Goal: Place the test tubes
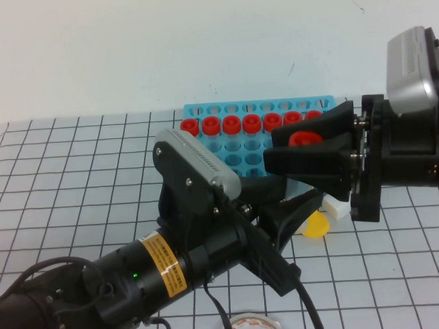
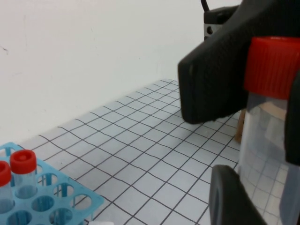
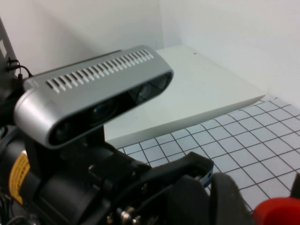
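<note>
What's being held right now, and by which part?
A red-capped test tube: the left gripper, mid-table, clamps its clear body; the right gripper is at its cap, grip unclear.

No readable text, number or brand noted. One yellow label (image 1: 166,267) on my left arm (image 1: 72,301) carries dark print, too small to make out.

Body of test tube (image 1: 304,139) hidden behind right gripper (image 1: 272,148) before the rack (image 1: 224,109); left gripper (image 1: 299,202) tips concealed beneath it; tape roll (image 1: 248,326) cut by lower edge.
</note>
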Available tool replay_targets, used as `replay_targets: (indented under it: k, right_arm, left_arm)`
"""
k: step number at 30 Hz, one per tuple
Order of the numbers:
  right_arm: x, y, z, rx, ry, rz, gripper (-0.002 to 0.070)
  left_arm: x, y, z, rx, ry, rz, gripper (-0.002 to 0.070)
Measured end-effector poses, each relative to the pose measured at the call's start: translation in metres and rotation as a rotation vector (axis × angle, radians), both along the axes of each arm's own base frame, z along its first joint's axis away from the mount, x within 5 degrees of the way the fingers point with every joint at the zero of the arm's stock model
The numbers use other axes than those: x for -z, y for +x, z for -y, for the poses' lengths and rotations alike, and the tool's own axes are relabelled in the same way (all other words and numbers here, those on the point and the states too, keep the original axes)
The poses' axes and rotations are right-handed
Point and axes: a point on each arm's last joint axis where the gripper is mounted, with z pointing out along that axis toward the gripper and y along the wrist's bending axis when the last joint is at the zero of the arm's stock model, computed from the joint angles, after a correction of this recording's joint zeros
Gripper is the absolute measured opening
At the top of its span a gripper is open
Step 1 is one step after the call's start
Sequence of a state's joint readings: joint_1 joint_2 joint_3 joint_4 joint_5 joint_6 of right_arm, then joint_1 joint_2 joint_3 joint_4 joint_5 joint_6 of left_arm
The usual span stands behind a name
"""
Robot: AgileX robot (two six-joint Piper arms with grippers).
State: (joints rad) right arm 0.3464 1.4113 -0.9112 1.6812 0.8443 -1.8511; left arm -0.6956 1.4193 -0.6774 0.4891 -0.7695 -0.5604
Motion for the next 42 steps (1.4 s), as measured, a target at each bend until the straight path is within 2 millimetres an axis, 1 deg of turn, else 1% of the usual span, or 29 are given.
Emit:
replay_targets:
  k: [10,12,14,17,19,21,23,25,28,30,32,34,36,39,42]
  right_arm:
    - [0.000,0.000,0.000,0.000,-0.009,0.026,0.0263]
    - [0.001,0.002,0.001,0.016,-0.018,0.031,0.0263]
    - [0.002,0.006,0.003,0.063,-0.042,0.038,0.0263]
    - [0.000,0.009,0.007,0.137,-0.079,0.067,0.0263]
    - [-0.005,0.009,0.011,0.176,-0.096,0.101,0.0263]
    - [-0.013,0.005,0.015,0.215,-0.103,0.140,0.0263]
    - [-0.024,0.000,0.020,0.252,-0.101,0.177,0.0263]
    - [-0.033,-0.005,0.024,0.284,-0.093,0.206,0.0263]
    - [-0.045,-0.013,0.029,0.315,-0.068,0.228,0.0263]
    - [-0.052,-0.019,0.031,0.323,-0.044,0.230,0.0263]
    - [-0.054,-0.022,0.032,0.326,-0.033,0.223,0.0263]
    - [-0.052,-0.023,0.033,0.327,-0.029,0.209,0.0263]
    - [-0.047,-0.023,0.033,0.327,-0.035,0.192,0.0263]
    - [-0.040,-0.024,0.033,0.326,-0.043,0.171,0.0263]
    - [-0.034,-0.026,0.034,0.324,-0.049,0.152,0.0263]
  left_arm:
    - [0.000,0.001,-0.001,-0.019,0.008,0.013,0.0209]
    - [0.000,0.002,-0.001,-0.025,0.005,0.008,0.0251]
    - [0.000,0.003,-0.002,-0.036,-0.001,-0.002,0.0328]
    - [0.003,0.003,-0.002,-0.044,0.023,-0.015,0.0414]
    - [0.001,0.001,-0.004,-0.045,0.064,-0.011,0.0436]
    - [-0.002,-0.003,-0.008,-0.049,0.128,0.002,0.0440]
    - [-0.009,-0.009,-0.017,-0.076,0.208,0.019,0.0418]
    - [-0.016,-0.014,-0.029,-0.130,0.282,0.012,0.0360]
    - [-0.033,-0.029,-0.057,-0.245,0.371,0.002,0.0210]
    - [-0.044,-0.043,-0.076,-0.303,0.389,0.012,0.0111]
    - [-0.050,-0.060,-0.095,-0.347,0.393,0.034,0.0047]
    - [-0.049,-0.076,-0.110,-0.368,0.373,0.054,0.0019]
    - [-0.045,-0.093,-0.125,-0.380,0.341,0.077,0.0009]
    - [-0.033,-0.116,-0.147,-0.410,0.288,0.082,0.0003]
    - [-0.020,-0.132,-0.165,-0.456,0.244,0.056,0.0000]
